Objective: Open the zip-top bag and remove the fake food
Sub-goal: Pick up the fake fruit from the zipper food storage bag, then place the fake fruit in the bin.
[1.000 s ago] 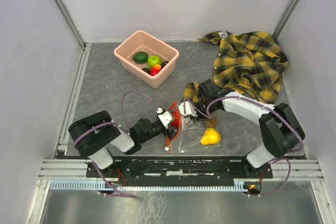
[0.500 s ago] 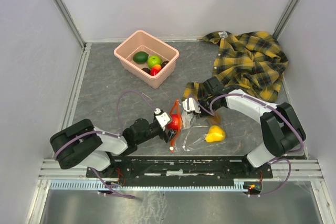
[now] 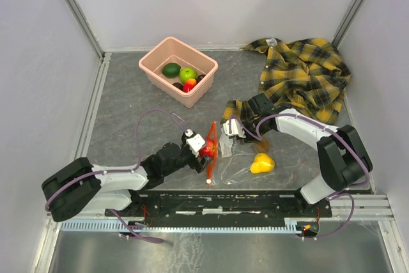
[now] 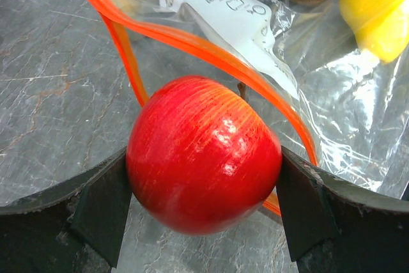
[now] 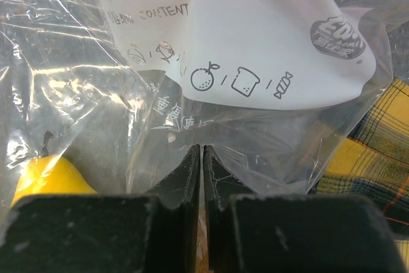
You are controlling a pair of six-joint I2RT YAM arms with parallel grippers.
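Near the desk's front edge, the left gripper (image 4: 204, 206) is clamped on a red apple (image 4: 203, 158) at the orange-red mouth of the zip-top bag (image 3: 238, 161). Right of it, the right gripper (image 5: 202, 158) pinches the bag's clear film, jaws together. A yellow fruit (image 3: 261, 163) lies inside.

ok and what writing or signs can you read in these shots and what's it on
"DATE": white label panel of the zip-top bag, right wrist view.
"CONTENT": same panel, line below.
Signs: icon row, same panel: fruit, bread slice, wrapped sweet.
The round logo, same panel: lettering too blurred to read.
The small characters under the icons: too creased to read.
Left wrist view, same panel's print: too small to read.
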